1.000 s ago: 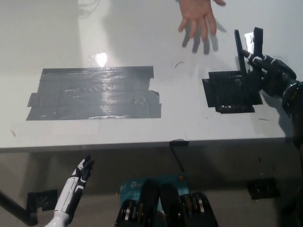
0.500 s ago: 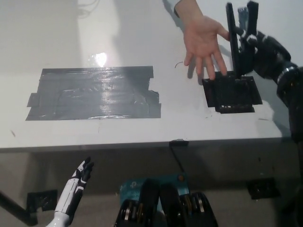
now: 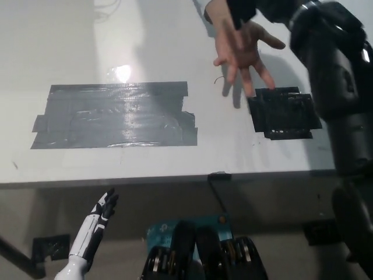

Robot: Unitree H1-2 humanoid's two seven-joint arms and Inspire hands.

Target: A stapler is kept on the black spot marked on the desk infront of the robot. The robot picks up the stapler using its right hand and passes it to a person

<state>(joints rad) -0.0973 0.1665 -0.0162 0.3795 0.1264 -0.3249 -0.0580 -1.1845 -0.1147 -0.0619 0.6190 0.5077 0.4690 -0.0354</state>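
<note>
My black right arm (image 3: 329, 64) is raised high at the right, with the right hand (image 3: 278, 8) at the picture's top edge. It is shut on the black stapler (image 3: 242, 13), which sticks out to the left over a person's open palm (image 3: 240, 48). The person's fingers spread downward above the desk. The black spot (image 3: 284, 112) on the white desk (image 3: 233, 151) lies bare below the arm. Most of the right hand is cut off by the frame and blurred. My white left hand (image 3: 98, 220) hangs open below the desk's front edge at the lower left.
A large grey tape patch (image 3: 113, 115) covers the desk's left middle. A small dark mark (image 3: 219, 80) lies near the person's fingers. The desk's front edge runs across at about two thirds down, with the floor beneath.
My right arm has risen further and swung left, carrying the stapler up over the person's palm. The person's hand has shifted slightly left. The left hand has stayed put.
</note>
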